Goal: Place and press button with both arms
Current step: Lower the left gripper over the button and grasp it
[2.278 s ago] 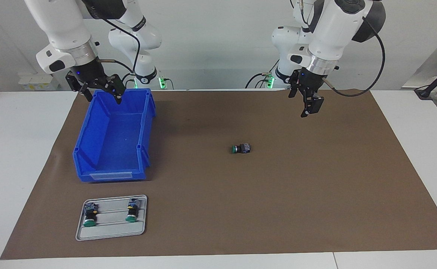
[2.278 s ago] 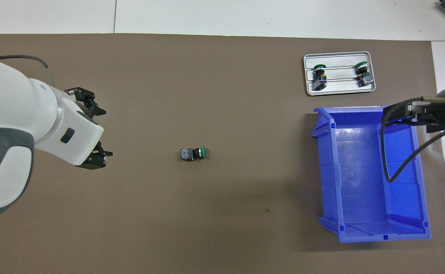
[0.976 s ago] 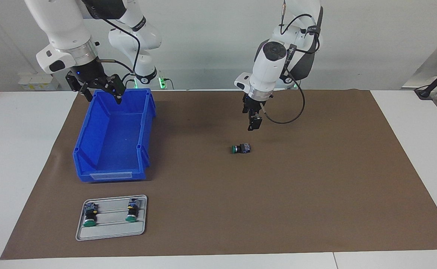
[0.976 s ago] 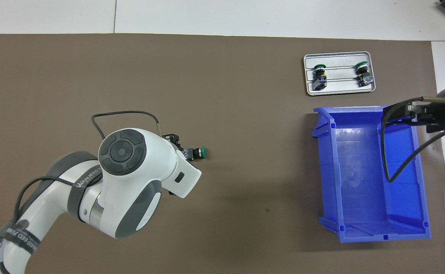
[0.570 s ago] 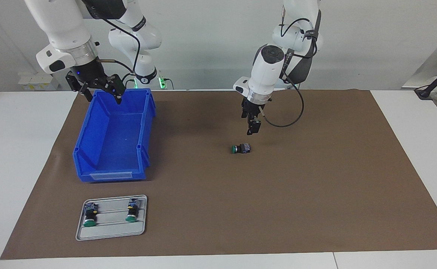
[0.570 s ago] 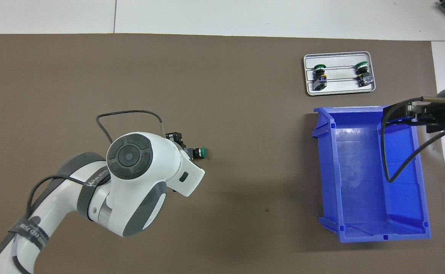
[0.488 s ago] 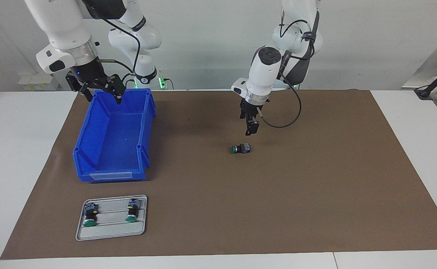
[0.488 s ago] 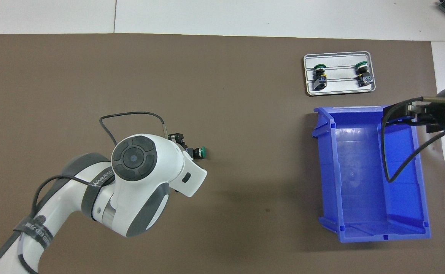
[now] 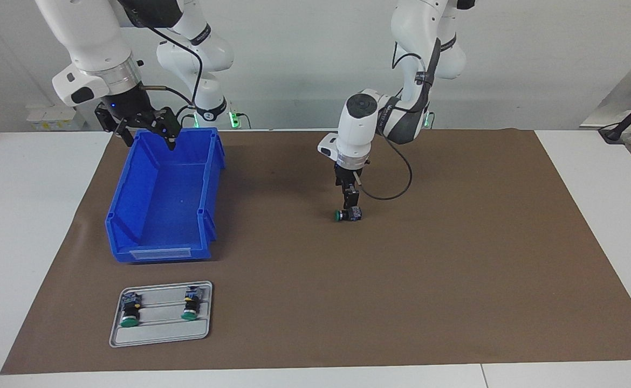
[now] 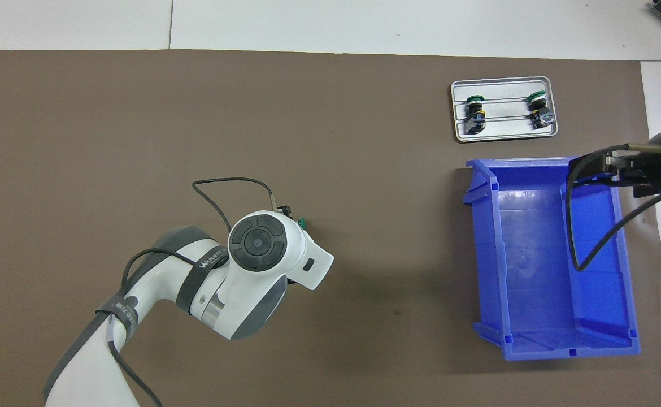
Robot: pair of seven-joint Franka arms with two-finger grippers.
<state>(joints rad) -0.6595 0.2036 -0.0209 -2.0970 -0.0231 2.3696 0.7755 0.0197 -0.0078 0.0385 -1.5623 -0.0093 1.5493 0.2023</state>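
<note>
A button (image 9: pixel 347 214) with a green cap lies on its side on the brown mat (image 9: pixel 402 280), near the middle of the table. In the overhead view only its green cap (image 10: pixel 302 223) shows past the left arm's wrist. My left gripper (image 9: pixel 350 206) points straight down and hangs just above the button's black body. My right gripper (image 9: pixel 145 133) is open and empty, held over the end of the blue bin (image 9: pixel 132 194) that is nearest the robots; it also shows in the overhead view (image 10: pixel 618 169).
The blue bin (image 10: pixel 551 254) is empty and stands toward the right arm's end of the table. A grey tray (image 9: pixel 159 337) holding two more green-capped buttons (image 9: pixel 129 312) (image 9: pixel 190 307) lies farther from the robots than the bin.
The left arm has swung in from its own end of the table and come down until its gripper is just over the button. The right arm and the button have not moved.
</note>
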